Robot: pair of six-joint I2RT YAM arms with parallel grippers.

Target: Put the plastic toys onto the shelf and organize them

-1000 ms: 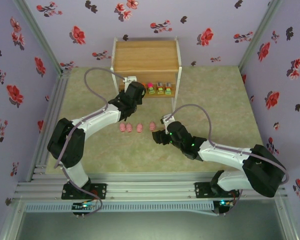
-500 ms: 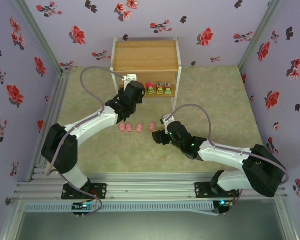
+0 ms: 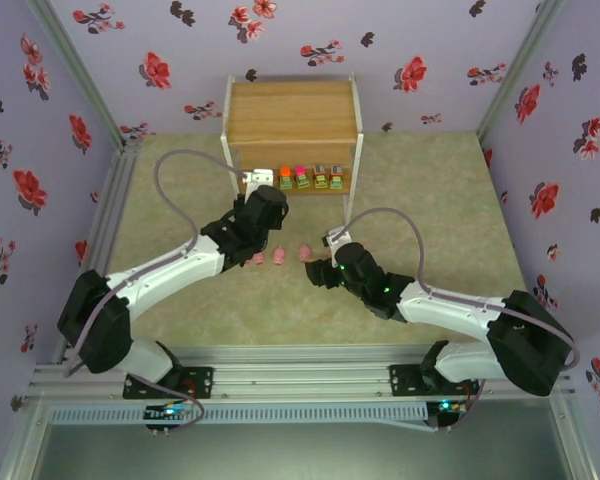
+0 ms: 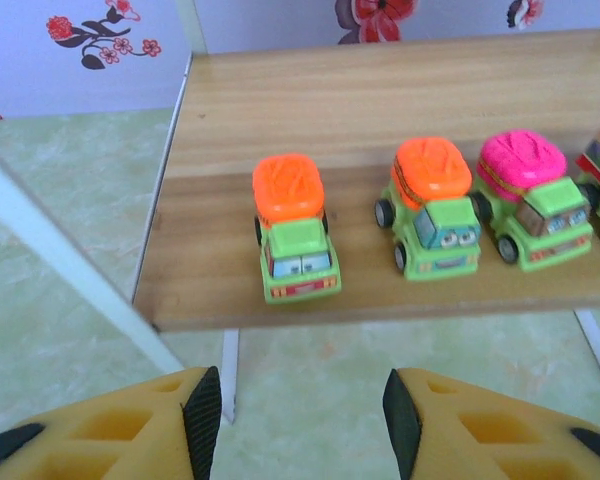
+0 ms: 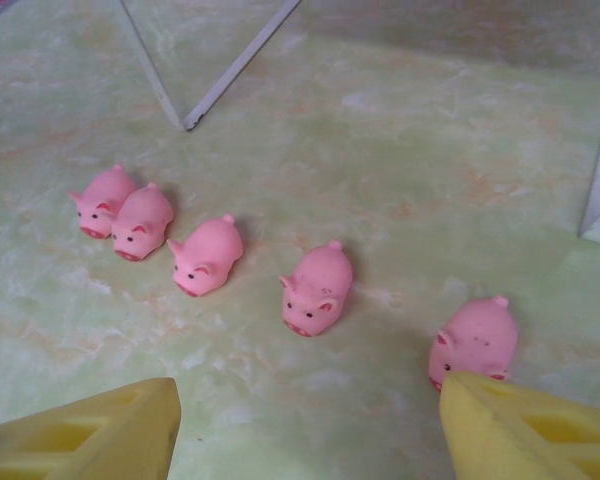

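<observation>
Plastic toys (image 4: 295, 235) sit in two groups. The left end effector (image 4: 302, 420) is open and empty, just in front of the shelf (image 4: 220, 130). On the lower board ahead of it, green trucks stand in a row: two orange-topped trucks (image 4: 435, 210), a magenta-topped truck (image 4: 530, 195), and another cut off at the frame edge. The right end effector (image 5: 310, 430) is spread wide and empty, low over the surface (image 5: 380, 130). Five pink pigs (image 5: 318, 288) lie there in a loose line, the nearest pig (image 5: 477, 340) just beside one fingertip.
</observation>
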